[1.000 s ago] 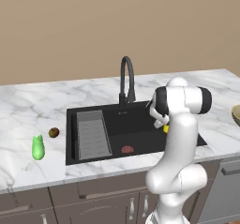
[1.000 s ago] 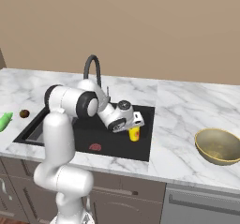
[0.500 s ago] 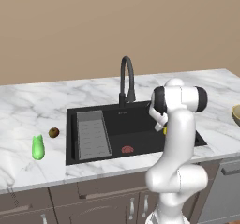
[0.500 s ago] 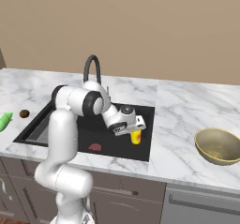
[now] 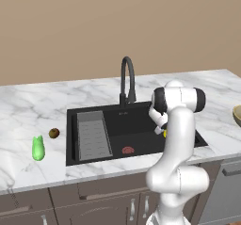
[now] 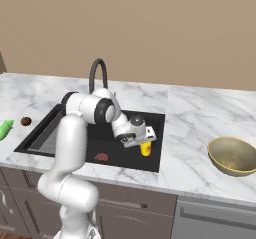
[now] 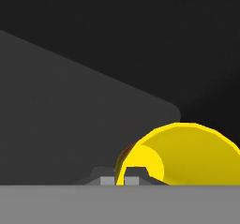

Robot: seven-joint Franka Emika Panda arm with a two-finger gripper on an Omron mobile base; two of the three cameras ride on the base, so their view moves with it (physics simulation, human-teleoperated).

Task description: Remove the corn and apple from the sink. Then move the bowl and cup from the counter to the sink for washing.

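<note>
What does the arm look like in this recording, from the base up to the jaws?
A glossy white arm built of rounded, tube-like segments, with dark grey to black bands at the joints. The wrist ends in a white gripper with a dark round face and small dark jaws. No cables or markings are visible.

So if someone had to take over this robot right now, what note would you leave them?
Gripper: shut on the cup, holding it by the rim inside the sink.
Corn and apple: already out, lying on the counter left of the sink.
Bowl: on the counter to the right, not yet moved.
Left: let the cup go in the sink, then bring the bowl over.
</note>
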